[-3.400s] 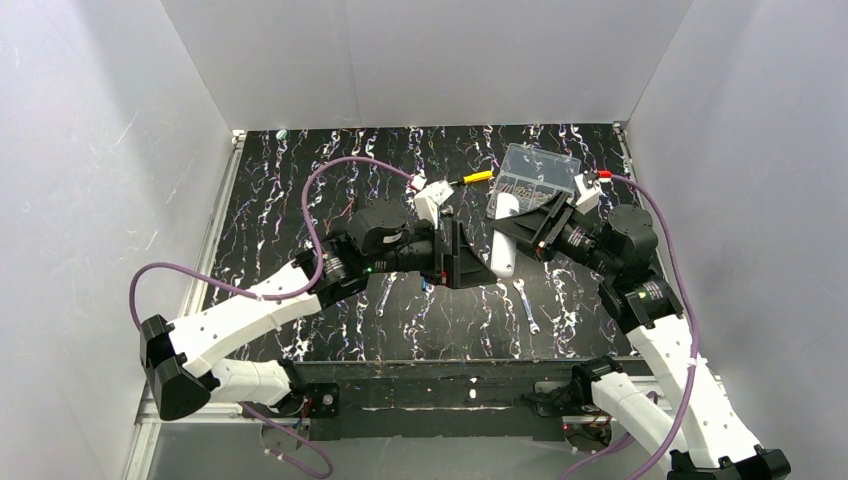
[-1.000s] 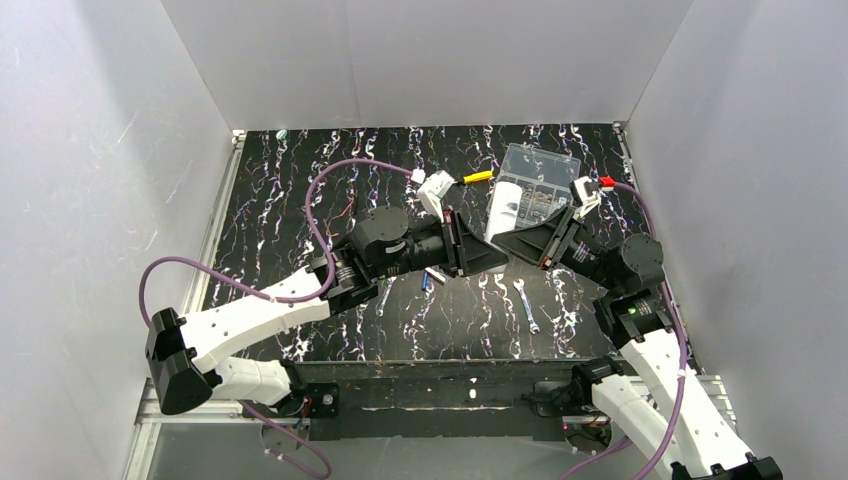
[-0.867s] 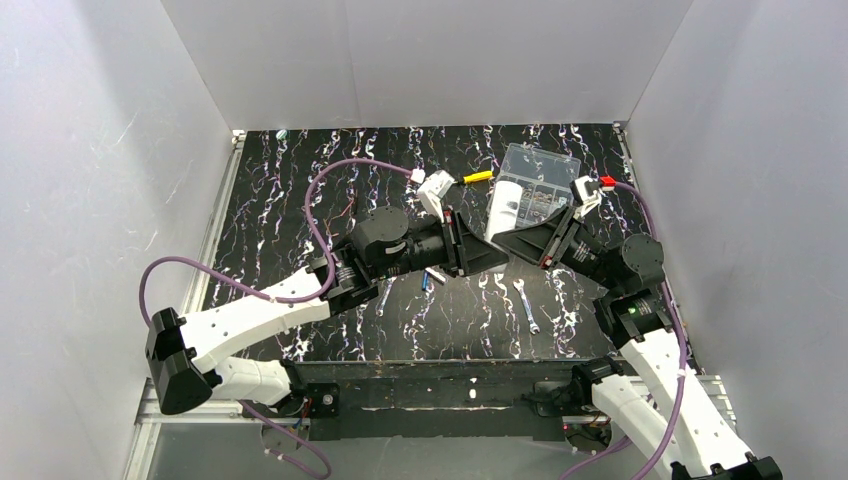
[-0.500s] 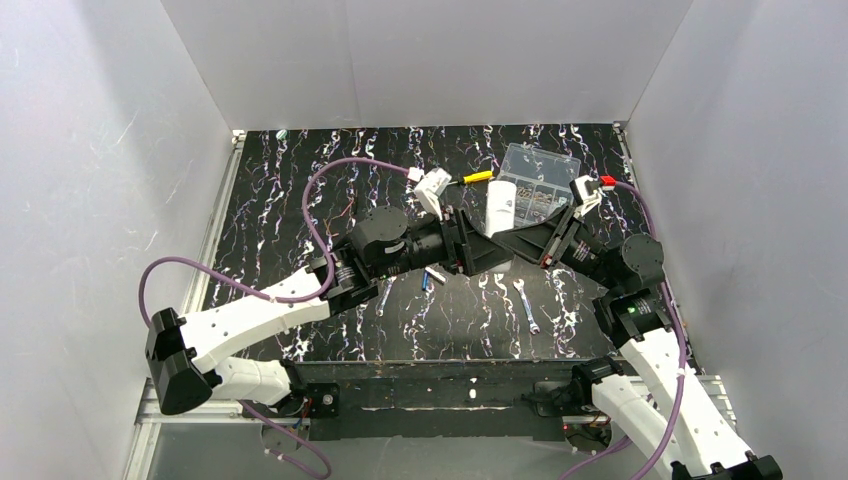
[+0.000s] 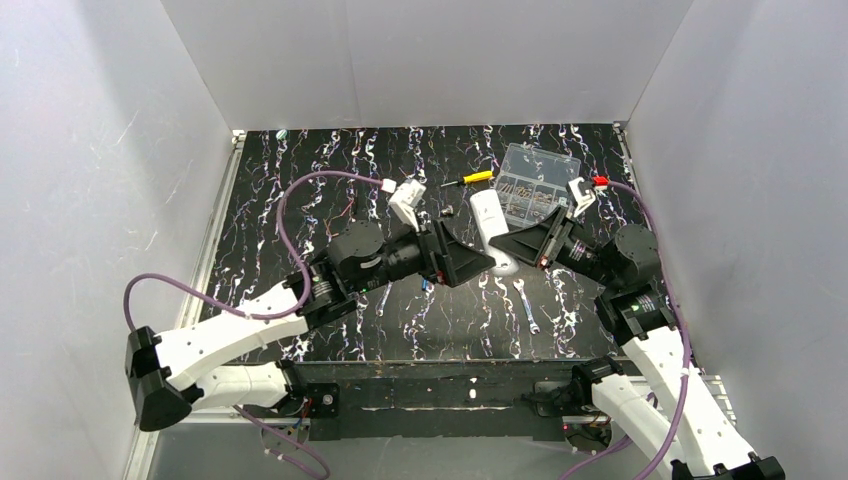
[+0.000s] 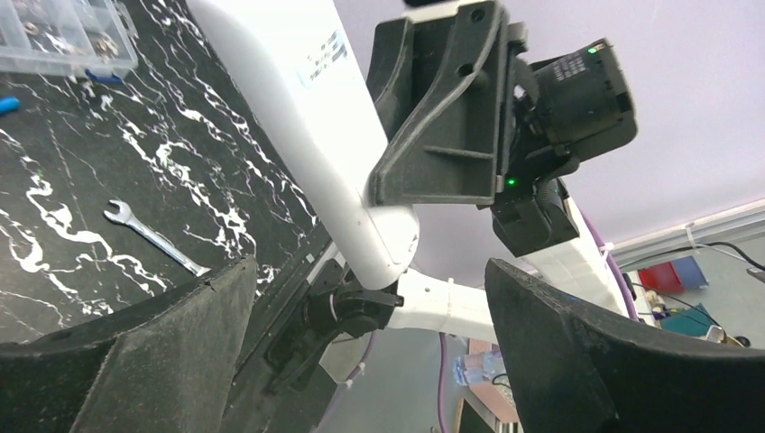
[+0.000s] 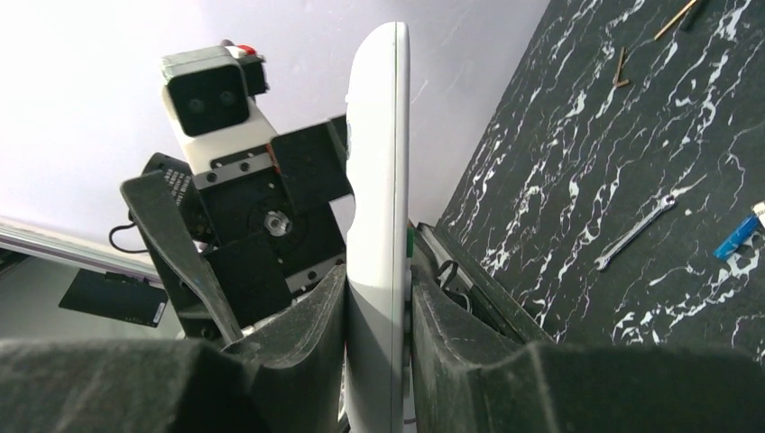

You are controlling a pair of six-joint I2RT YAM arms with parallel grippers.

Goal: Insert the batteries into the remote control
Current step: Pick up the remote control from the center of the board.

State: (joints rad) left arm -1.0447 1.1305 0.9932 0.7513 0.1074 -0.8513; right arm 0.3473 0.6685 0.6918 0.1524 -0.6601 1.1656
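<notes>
Standing clear of the table (image 5: 260, 170), the remote control (image 5: 488, 215) (image 6: 298, 108) (image 7: 379, 135) is held tilted in the air above the middle of the black marbled surface. Its upper end is pointed toward the compartment box (image 5: 540, 183) (image 6: 54, 36).

Right gripper (image 5: 510, 246) (image 7: 379, 284): closed on the lower end of the remote control, one finger pressed against each flat face.

Left gripper (image 5: 478, 262) (image 6: 365, 271): jaws spread wide, nothing held. The lower end of the remote control is seen just ahead of the fingers and apart from them.

Battery (image 7: 740, 236): one blue cylinder, laid flat on the table, well apart from the remote control.

Wrench (image 5: 527, 305) (image 6: 149, 236): flat, silver, laid on the table near the right arm.

Second wrench (image 7: 636, 233): recorded near the battery in the right wrist view; whether it is the same tool cannot be told.

Screwdriver (image 5: 478, 177): yellow-handled, laid at the far side of the table, just left of the compartment box.
</notes>
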